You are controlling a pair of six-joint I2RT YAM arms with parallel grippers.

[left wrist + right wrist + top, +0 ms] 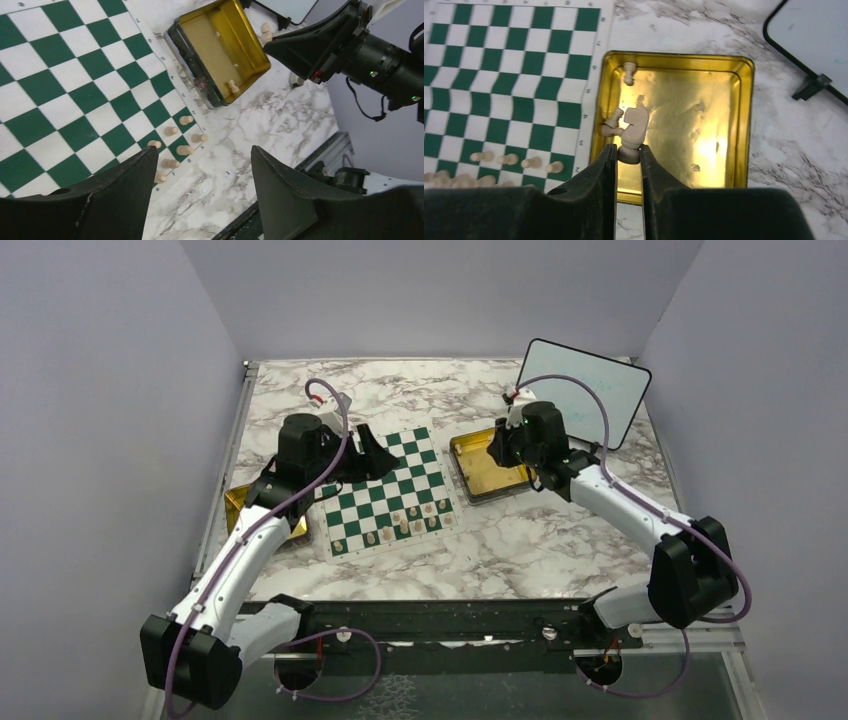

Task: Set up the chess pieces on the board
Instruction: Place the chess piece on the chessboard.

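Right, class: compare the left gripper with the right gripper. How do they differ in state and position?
The left gripper is open and empty; the right gripper is shut on the base of a cream knight. The left gripper hangs by the chess board, while the right gripper is over the gold tin, which holds a couple of pawns. Both are black and two-fingered.

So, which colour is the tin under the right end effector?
The tin is shiny gold; the right wrist view shows it best.
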